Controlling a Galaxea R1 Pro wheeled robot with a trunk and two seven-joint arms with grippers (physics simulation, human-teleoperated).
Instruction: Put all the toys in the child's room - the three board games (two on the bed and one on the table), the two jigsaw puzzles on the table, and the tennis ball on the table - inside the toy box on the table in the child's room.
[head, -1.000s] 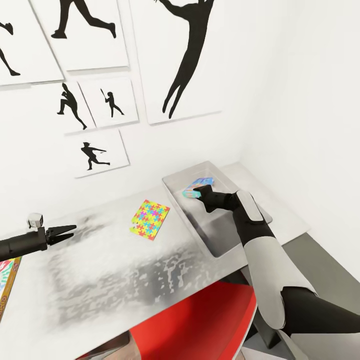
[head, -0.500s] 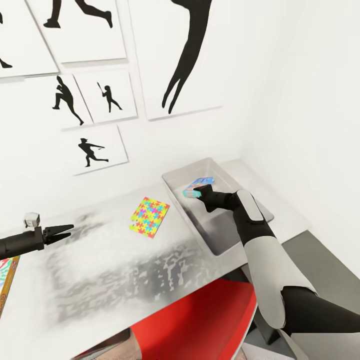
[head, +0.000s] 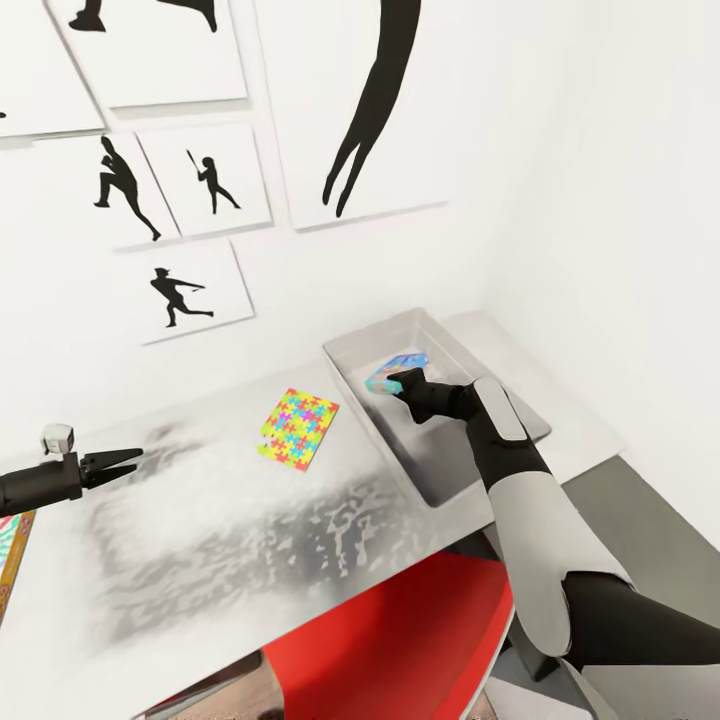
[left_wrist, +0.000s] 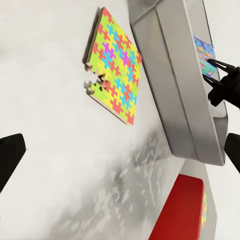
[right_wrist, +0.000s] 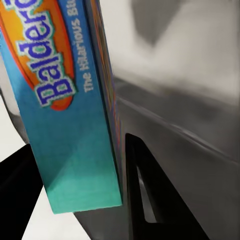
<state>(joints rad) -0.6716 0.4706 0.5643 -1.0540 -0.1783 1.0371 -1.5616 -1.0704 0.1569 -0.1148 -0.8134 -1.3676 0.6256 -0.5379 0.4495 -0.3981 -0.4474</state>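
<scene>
Wide bare table (head: 230, 540) between left gripper (head: 128, 461) and jigsaw puzzle (head: 297, 428); beyond that, toy box (head: 390, 440) rim rising, right gripper (head: 392, 379) and blue board game (head: 395, 368) occupying its far end

My head camera looks forward and down, from well above, over the table (head: 250, 530) toward the white wall. My left wrist camera faces along the tabletop, sharing with the head view the jigsaw puzzle (left_wrist: 112, 65) and toy box (left_wrist: 175, 85). My right wrist camera sits very close against the blue board game (right_wrist: 70, 110) inside that box.
</scene>
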